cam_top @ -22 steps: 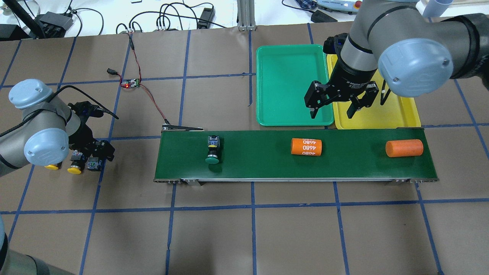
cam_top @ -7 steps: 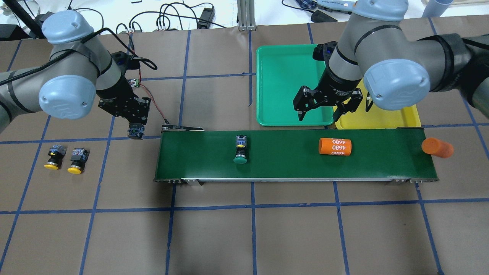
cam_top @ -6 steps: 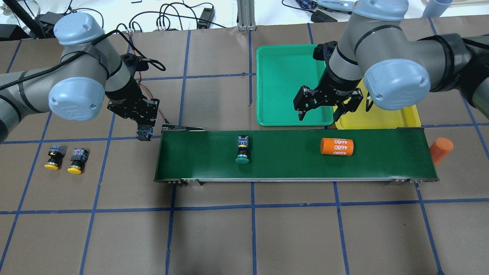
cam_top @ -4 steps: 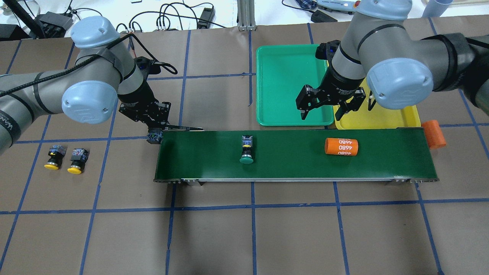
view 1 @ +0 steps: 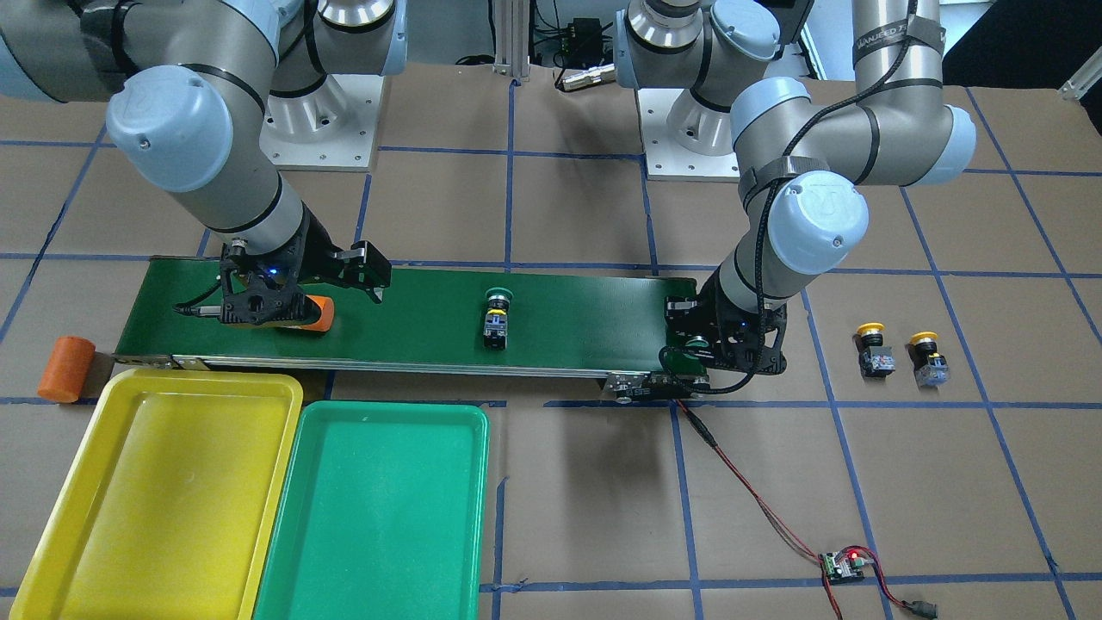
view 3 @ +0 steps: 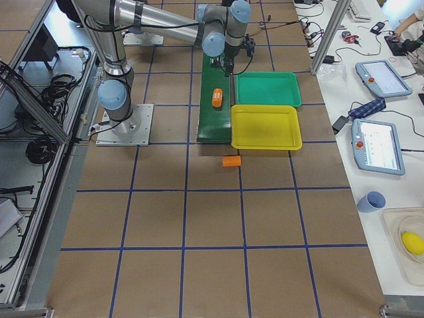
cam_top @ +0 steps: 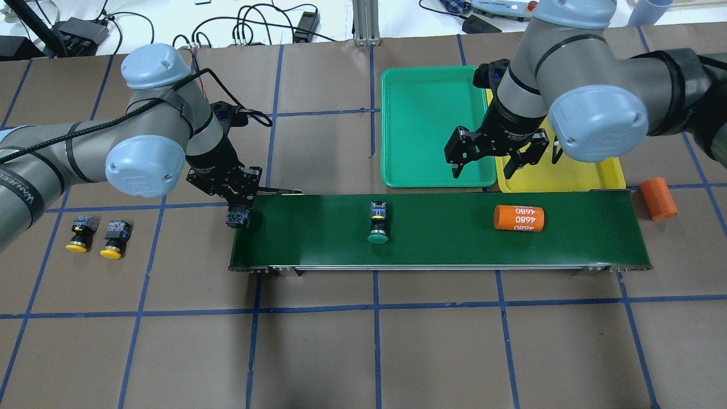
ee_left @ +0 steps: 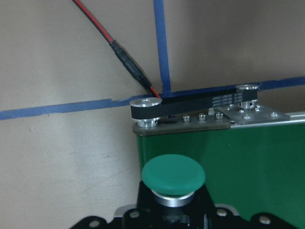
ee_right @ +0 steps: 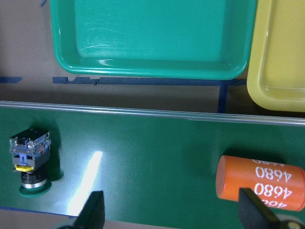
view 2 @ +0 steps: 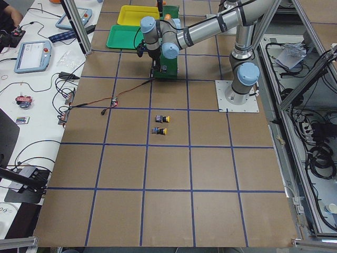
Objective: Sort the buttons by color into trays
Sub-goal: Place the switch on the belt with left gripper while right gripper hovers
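My left gripper [cam_top: 238,215] is shut on a green-capped button [ee_left: 173,176] and holds it over the left end of the conveyor belt [cam_top: 443,244]. A second green-capped button [cam_top: 377,221] lies on the belt's middle; it also shows in the right wrist view [ee_right: 29,160]. Two yellow-capped buttons [cam_top: 79,233] [cam_top: 113,238] lie on the table at the far left. My right gripper [cam_top: 491,165] is open and empty, over the belt's far edge in front of the green tray [cam_top: 431,125] and the yellow tray [cam_top: 568,173]. Both trays hold nothing.
An orange cylinder [cam_top: 519,218] marked 4680 lies on the belt right of the button, below my right gripper. Another orange cylinder [cam_top: 659,199] lies on the table past the belt's right end. A red-black wire [view 1: 758,499] runs from the belt's motor end to a small board.
My left gripper carried a green-capped button from beside the yellow ones to the belt's left end. The belt moved the other button and cylinder right; the plain orange cylinder fell off the end.
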You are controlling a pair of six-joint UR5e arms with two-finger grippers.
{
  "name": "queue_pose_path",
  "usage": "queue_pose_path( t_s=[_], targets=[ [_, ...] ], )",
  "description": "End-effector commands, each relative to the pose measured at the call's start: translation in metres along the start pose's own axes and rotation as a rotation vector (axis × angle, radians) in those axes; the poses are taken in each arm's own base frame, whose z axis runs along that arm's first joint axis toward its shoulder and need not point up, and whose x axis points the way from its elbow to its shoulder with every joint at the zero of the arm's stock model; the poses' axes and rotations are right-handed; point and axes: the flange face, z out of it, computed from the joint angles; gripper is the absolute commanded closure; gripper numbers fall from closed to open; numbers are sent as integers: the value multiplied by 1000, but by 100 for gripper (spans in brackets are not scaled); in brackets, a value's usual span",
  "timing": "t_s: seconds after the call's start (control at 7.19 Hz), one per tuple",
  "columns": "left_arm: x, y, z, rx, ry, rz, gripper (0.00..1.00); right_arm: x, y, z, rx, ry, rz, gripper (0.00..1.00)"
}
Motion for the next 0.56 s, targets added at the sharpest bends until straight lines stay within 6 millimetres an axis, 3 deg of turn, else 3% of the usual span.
queue_pose_path(
  t_s=[0.0, 0.28, 0.42],
  targets=[
    [2, -1, 8, -14, 21, 4, 100, 6, -1, 0, 1, 12, 8, 0],
    [5, -4, 17, -29, 22, 14, 100, 16, 3, 5, -18, 87, 8, 0],
    [15, -2, 20, -37, 22, 27, 95, 22, 2, 4, -10, 86, -7, 0]
  ],
)
